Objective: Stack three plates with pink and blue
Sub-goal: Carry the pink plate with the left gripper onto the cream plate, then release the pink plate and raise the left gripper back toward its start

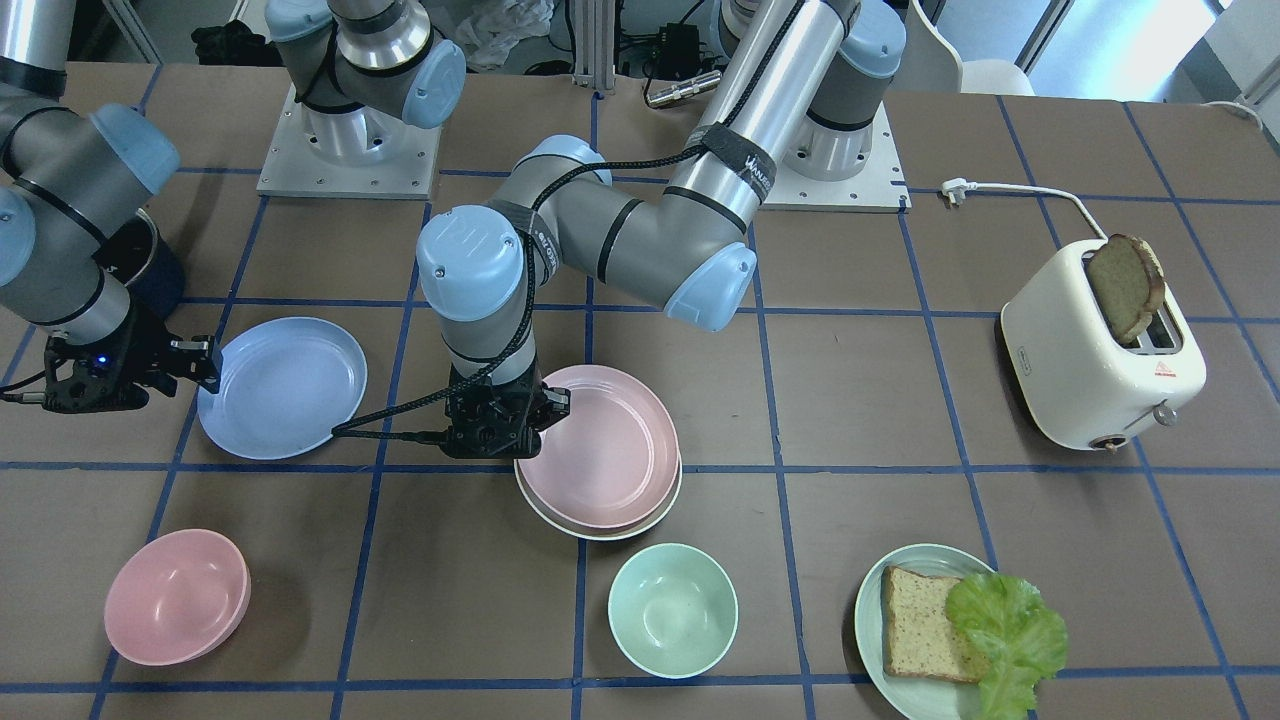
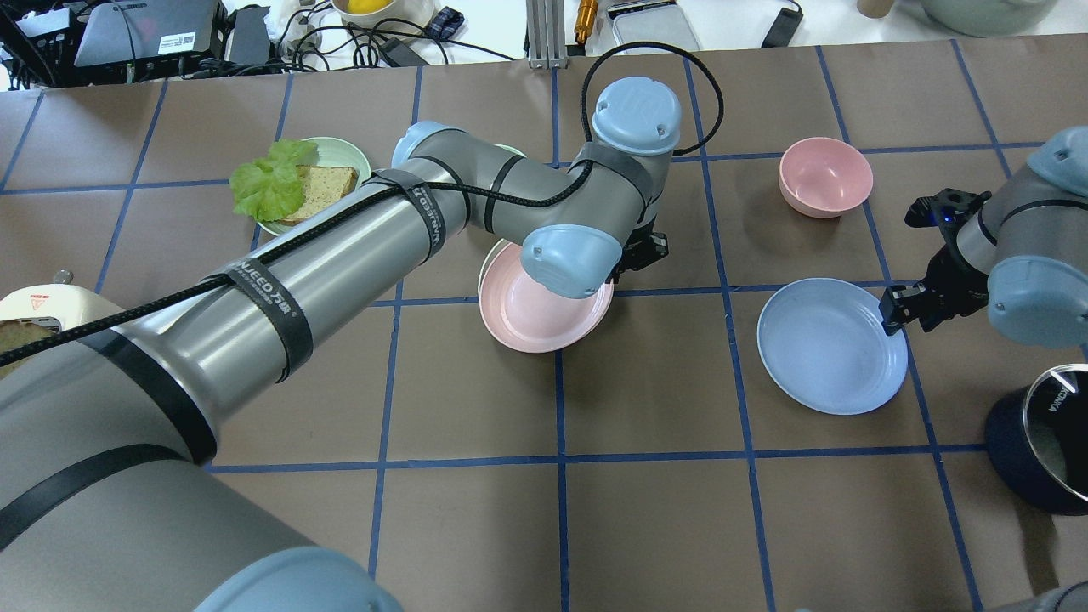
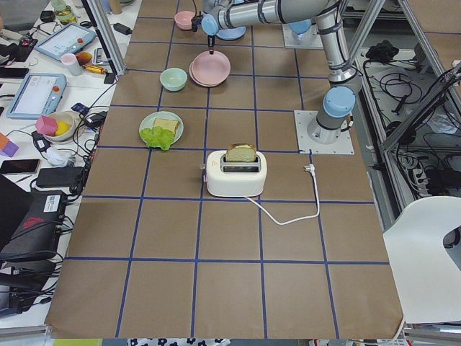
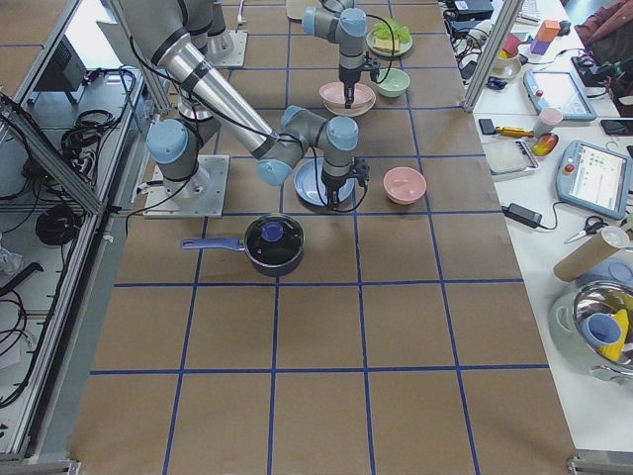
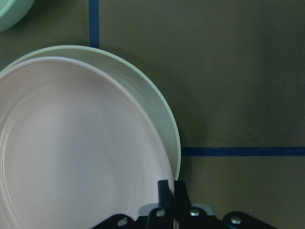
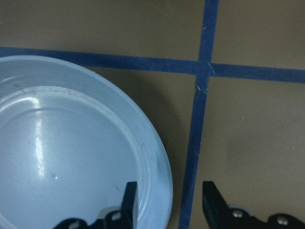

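The pale pink plate (image 1: 590,445) lies on the cream-white plate (image 1: 560,522) at mid-table, slightly offset. My left gripper (image 1: 555,405) is at the pink plate's rim; in the left wrist view its fingertips (image 5: 165,190) are pinched on the rim of the pink plate (image 5: 76,152), with the cream plate's rim (image 5: 143,90) showing beneath. The light blue plate (image 1: 285,385) lies flat on the table by itself. My right gripper (image 1: 205,365) is open, and in the right wrist view its fingers (image 6: 129,200) straddle the rim of the blue plate (image 6: 62,152).
A pink bowl (image 1: 175,595) and a mint bowl (image 1: 672,610) stand near the operators' edge. A mint plate (image 1: 870,610) holds bread and lettuce. A cream toaster (image 1: 1095,360) holds a bread slice. A dark pot (image 2: 1041,442) sits beside my right arm.
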Available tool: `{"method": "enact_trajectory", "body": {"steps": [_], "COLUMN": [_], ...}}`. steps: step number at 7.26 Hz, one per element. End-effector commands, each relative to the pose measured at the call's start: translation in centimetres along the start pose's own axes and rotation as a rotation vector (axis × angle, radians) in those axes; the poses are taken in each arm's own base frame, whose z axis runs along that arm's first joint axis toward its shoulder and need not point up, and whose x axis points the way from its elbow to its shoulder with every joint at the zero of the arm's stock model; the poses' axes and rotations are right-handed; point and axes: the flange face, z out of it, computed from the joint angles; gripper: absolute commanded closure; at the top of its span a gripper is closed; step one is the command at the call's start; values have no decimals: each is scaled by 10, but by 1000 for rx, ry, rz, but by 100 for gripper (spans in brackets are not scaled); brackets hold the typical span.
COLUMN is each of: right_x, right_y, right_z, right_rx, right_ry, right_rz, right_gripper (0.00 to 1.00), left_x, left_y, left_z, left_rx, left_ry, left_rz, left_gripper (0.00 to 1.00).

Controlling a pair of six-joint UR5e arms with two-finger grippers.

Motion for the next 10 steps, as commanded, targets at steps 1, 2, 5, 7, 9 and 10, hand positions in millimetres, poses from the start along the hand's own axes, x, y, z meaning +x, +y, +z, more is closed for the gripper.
{"method": "enact_trajectory", "body": {"steps": [1, 2, 5, 7, 9, 10], "right_x": [1, 1, 1, 1, 3, 3], "right_y": [0, -1, -2, -3, -5, -5], "right_z": [5, 6, 11, 17, 17, 17], "right_rx": [-10, -11, -19, -30, -32, -30], "right_ry": [-5, -6, -11, -17, -17, -16], "right_rz": [9, 9, 8, 8, 9, 11], "right_gripper": [49, 50, 56, 59, 63, 70], "left_x": [-2, -10, -49, -120, -201, -239], "left_y": [-8, -15, -30, -29, -15, -12], "left_z": [0, -19, -99, -172, -256, -284], "left_rx": [8, 23, 19, -108, -149, -110], "left_ry": [7, 22, 27, 74, 95, 109], "left_rz": [-10, -26, -61, -36, 15, 45], "left_gripper": [0, 0, 0, 0, 0, 0]}}
